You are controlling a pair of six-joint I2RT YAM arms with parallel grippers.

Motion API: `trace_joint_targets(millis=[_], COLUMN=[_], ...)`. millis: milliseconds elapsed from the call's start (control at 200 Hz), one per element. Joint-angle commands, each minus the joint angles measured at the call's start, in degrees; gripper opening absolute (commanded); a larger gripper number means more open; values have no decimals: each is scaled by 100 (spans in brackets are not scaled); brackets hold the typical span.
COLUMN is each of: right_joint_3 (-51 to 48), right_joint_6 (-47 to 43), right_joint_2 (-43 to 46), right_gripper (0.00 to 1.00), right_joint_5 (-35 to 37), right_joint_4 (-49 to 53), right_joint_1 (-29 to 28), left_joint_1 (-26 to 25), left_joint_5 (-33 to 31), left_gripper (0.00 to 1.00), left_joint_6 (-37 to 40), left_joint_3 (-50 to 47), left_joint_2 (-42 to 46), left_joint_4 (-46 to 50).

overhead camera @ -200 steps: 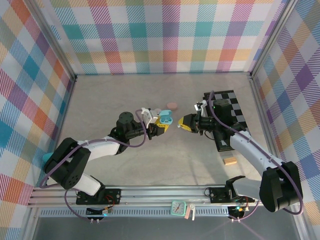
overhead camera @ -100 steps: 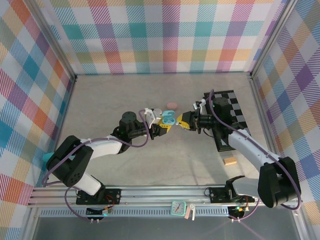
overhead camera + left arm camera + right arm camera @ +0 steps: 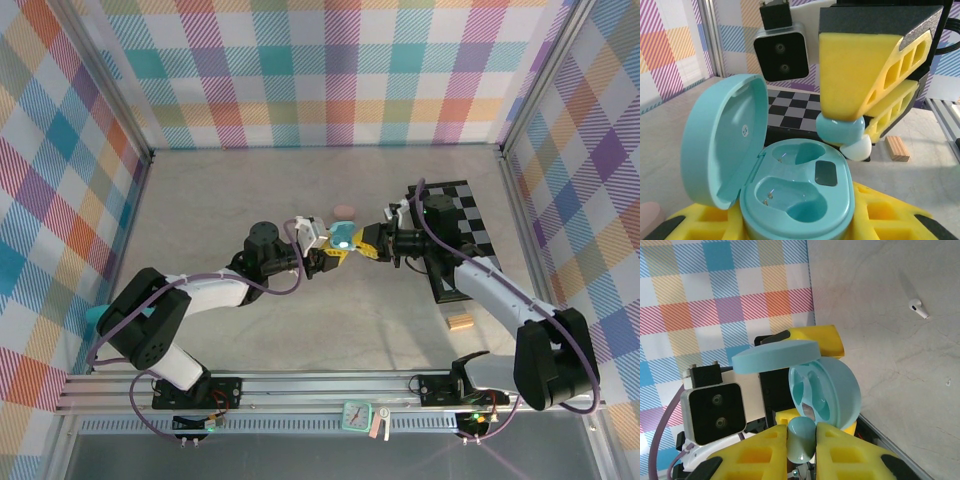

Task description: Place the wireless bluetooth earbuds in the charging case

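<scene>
Beige surface (image 3: 220,190), plaid walls (image 3: 330,70). L jaws clamp open case (image 3: 797,210); R jaws closed on earbud (image 3: 841,130) body. Earbud likely light, rigid, slick: hold mid-body, tip free.

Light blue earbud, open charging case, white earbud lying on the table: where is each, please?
light blue earbud (image 3: 841,131): left wrist view, on its rounded body.
charging case (image 3: 715,145): left wrist view, on the inside of its open lid.
white earbud (image 3: 918,309): right wrist view, on its middle.
</scene>
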State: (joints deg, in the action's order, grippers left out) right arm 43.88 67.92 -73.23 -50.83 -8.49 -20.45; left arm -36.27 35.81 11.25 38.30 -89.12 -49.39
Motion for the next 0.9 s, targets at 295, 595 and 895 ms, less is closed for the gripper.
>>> trace_joint_targets(millis=[295, 595, 895], right_joint_3=[489, 623, 717], right_joint_6=[-445, -790, -1175], right_joint_2=[-199, -253, -203], right_gripper=[18, 18, 25], right_joint_5=[136, 452, 880], right_joint_4=[176, 698, 1336], right_joint_1=[-283, -389, -442], left_joint_1=[-244, -362, -394], left_joint_5=[-117, -211, -246], left_gripper=[27, 27, 27], left_joint_6=[337, 428, 442], left_joint_3=[281, 359, 417], left_joint_2=[-99, -109, -79], left_joint_4=[134, 251, 328])
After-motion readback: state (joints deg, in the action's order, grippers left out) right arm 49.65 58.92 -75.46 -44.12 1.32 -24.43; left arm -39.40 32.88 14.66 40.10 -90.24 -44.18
